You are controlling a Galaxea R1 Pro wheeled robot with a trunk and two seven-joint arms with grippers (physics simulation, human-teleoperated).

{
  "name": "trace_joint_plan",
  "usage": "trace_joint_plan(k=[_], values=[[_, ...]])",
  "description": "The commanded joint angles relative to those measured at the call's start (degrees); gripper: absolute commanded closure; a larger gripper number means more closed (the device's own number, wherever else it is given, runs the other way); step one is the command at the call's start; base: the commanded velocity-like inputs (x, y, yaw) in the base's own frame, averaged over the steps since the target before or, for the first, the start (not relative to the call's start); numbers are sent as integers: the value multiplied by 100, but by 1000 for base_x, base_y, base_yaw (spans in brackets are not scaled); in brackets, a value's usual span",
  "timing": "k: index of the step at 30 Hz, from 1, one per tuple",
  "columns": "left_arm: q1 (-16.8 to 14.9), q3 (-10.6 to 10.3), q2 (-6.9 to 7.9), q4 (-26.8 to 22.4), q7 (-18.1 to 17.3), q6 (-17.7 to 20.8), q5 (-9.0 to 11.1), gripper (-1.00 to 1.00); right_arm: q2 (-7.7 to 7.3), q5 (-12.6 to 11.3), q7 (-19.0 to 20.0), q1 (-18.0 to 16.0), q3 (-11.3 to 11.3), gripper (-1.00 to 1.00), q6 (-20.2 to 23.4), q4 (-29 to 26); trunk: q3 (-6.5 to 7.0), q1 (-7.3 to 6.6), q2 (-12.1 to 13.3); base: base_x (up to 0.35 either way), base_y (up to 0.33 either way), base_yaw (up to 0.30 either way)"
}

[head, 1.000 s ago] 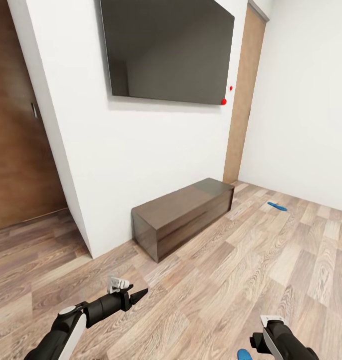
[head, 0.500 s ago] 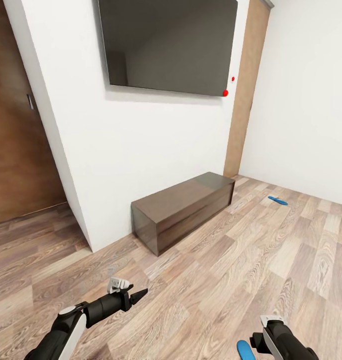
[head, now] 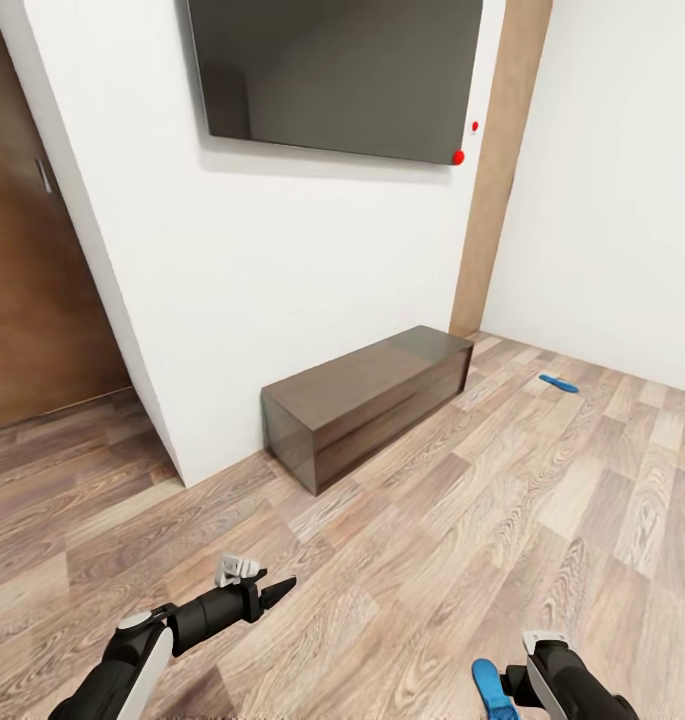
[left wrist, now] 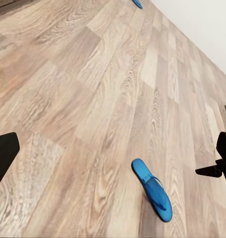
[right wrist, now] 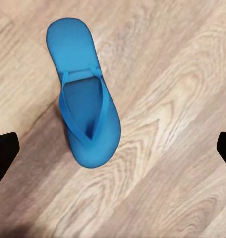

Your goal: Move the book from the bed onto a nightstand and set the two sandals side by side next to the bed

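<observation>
On the plank floor (head: 402,560), the right end effector (right wrist: 113,144), spread wide, hovers over one blue sandal (right wrist: 83,94); an off-centre descent could nudge its thin sole away.

The wood plank floor (head: 542,500) carries a low dark brown bench (head: 367,400) set against the white wall; one blue sandal (head: 559,383) lies flat on the planks well beyond the bench's far end, near the side wall; a second blue sandal (right wrist: 83,119) lies strap-up well on the bench's near side.
</observation>
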Motion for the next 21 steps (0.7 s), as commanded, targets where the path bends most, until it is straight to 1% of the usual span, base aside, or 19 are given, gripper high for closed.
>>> trace_joint_plan(k=[1,15,21], values=[[-2,-2,2,-1,-4,52,51,-100,2,6,-7,-2,-11,-100,29,-9,-28,1,-4,0,0,0],[-2,-10,-2,71,3,45,51,-100,2,9,-8,-4,-11,-100,29,-9,-338,37,-23,0,0,0],[-2,-3,-49,77,9,45,51,-100,2,9,-8,-4,-11,-100,29,-9,-471,53,-31,0,0,0]])
